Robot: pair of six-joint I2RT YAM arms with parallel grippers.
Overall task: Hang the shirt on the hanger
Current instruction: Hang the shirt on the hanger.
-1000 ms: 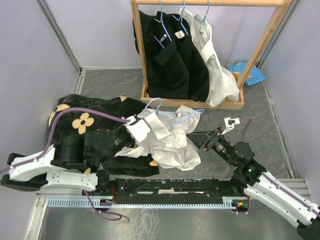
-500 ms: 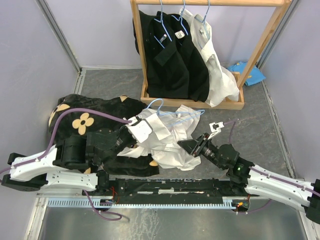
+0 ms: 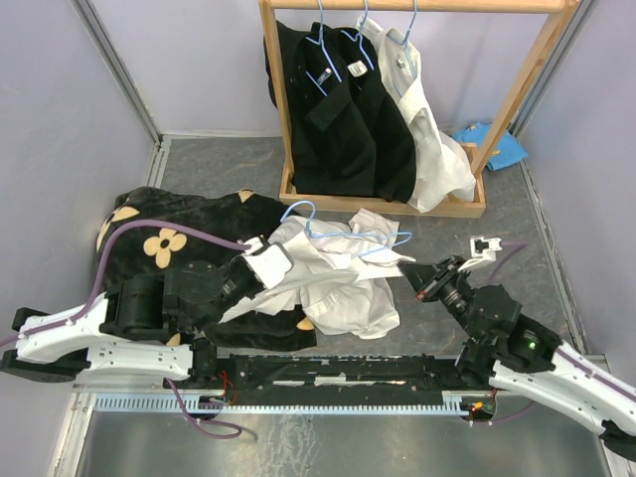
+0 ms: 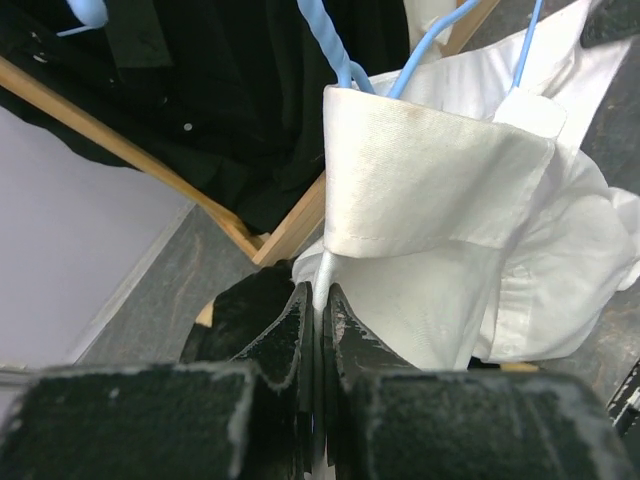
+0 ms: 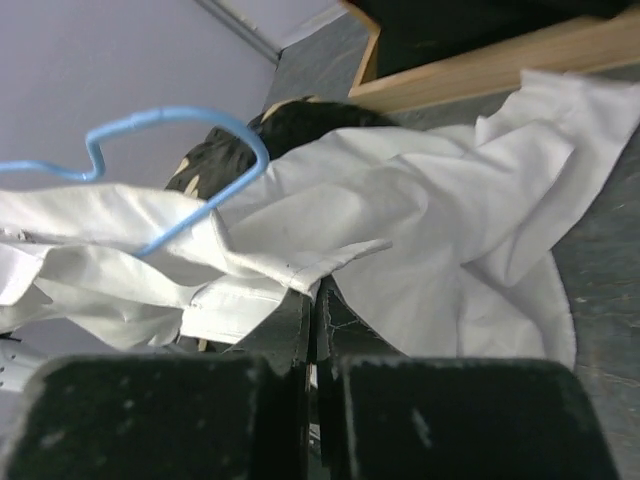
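Observation:
The white shirt (image 3: 343, 283) lies crumpled on the grey floor between my two arms. The light-blue hanger (image 3: 350, 235) rests on top of it, its hook toward the rack, one arm running under the collar. My left gripper (image 3: 262, 266) is shut on the shirt's collar (image 4: 430, 170) at the left side, and the hanger's wire (image 4: 333, 50) rises just beyond it. At the right, my right gripper (image 3: 410, 271) is shut on a hemmed edge of the shirt (image 5: 330, 262). The hanger's shoulder end shows above the cloth in the right wrist view.
A wooden clothes rack (image 3: 517, 89) stands at the back with black shirts (image 3: 338, 119) and a white one (image 3: 429, 139) hanging on it. A black cloth with tan flowers (image 3: 174, 238) lies under the left arm. A blue cloth (image 3: 494, 145) lies behind the rack's right post.
My right gripper reached into the shirt, shut on its edge and drew back to the right, stretching the cloth. The hanger shifted slightly toward the front. The left gripper kept its hold.

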